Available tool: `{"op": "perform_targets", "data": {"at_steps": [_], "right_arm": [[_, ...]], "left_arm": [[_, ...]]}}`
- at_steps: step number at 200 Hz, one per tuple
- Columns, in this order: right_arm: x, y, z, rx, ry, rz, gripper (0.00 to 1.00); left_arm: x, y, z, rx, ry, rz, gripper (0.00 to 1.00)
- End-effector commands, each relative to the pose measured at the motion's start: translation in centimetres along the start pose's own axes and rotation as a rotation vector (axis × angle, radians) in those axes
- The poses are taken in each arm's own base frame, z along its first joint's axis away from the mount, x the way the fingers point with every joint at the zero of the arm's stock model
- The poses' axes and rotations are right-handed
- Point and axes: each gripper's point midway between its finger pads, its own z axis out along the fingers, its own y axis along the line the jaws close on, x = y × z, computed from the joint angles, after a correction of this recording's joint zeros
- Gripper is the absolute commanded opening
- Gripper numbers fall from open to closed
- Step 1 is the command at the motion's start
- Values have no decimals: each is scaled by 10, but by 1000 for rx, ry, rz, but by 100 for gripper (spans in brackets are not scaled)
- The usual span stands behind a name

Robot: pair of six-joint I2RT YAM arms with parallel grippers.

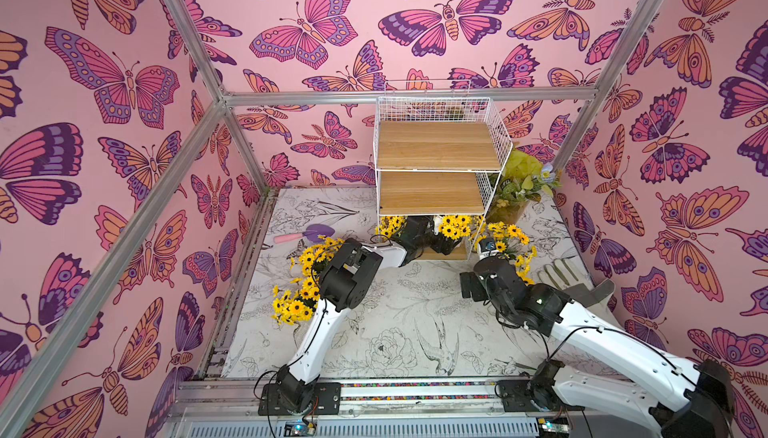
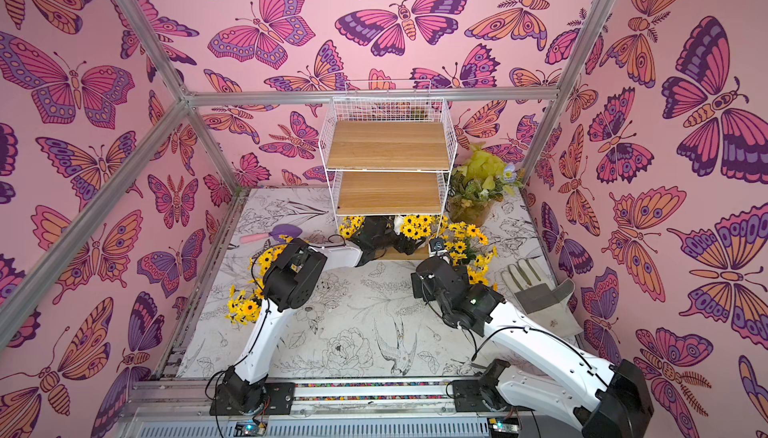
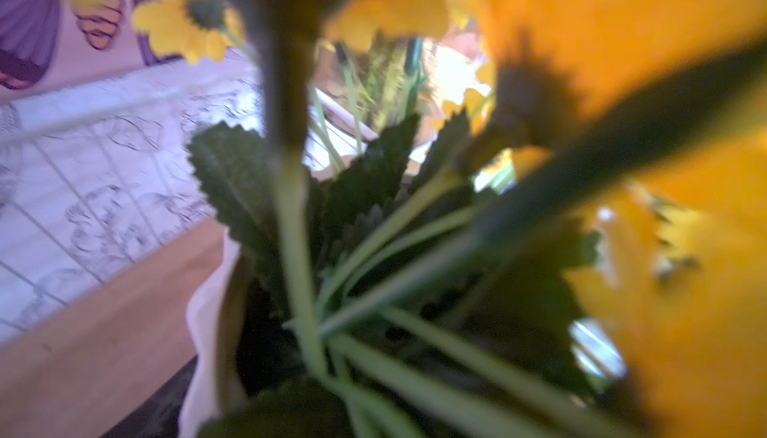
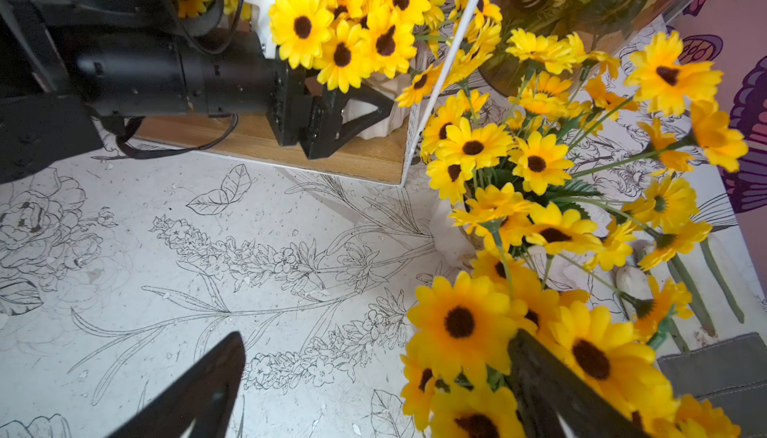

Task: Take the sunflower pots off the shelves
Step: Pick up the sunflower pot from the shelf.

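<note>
Sunflower pot [image 4: 394, 118] upright, long axis vertical, blooms up. It stands on bottom board of shelves [image 1: 436, 145], near board's front right corner. I see left gripper [image 4: 375, 101] reaching in level under middle board, jaws clamped on pot's sides. Left elbow raised, forearm horizontal. Right gripper [image 4: 373, 394] hangs over table beside shelves' front right corner, jaws spread wide, one finger among blooms of table pot [image 4: 460, 324].
</note>
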Motion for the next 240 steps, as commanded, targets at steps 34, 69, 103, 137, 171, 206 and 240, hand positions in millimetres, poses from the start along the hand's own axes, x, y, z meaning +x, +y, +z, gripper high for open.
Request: {"op": "perform_targets", "data": {"at_steps": [34, 69, 103, 137, 171, 206, 240], "right_arm": [[-17, -12, -9, 45, -68, 18, 99], [-22, -17, -14, 51, -92, 23, 99], [-28, -22, -22, 57, -116, 30, 99], [-36, -32, -36, 66, -154, 49, 99], [-40, -43, -52, 71, -186, 66, 99], [-39, -55, -66, 81, -205, 76, 99], [-38, -64, -75, 97, -222, 70, 99]], "left_arm": [[-46, -45, -35, 55, -124, 81, 63], [-43, -59, -56, 41, -131, 104, 62], [-39, -76, -74, 39, -124, 128, 62], [-28, -94, -92, 36, -109, 138, 62], [-12, -118, -104, 44, -82, 157, 62], [3, -140, -111, 53, -86, 156, 62], [21, -161, -113, 70, -63, 160, 62]]}}
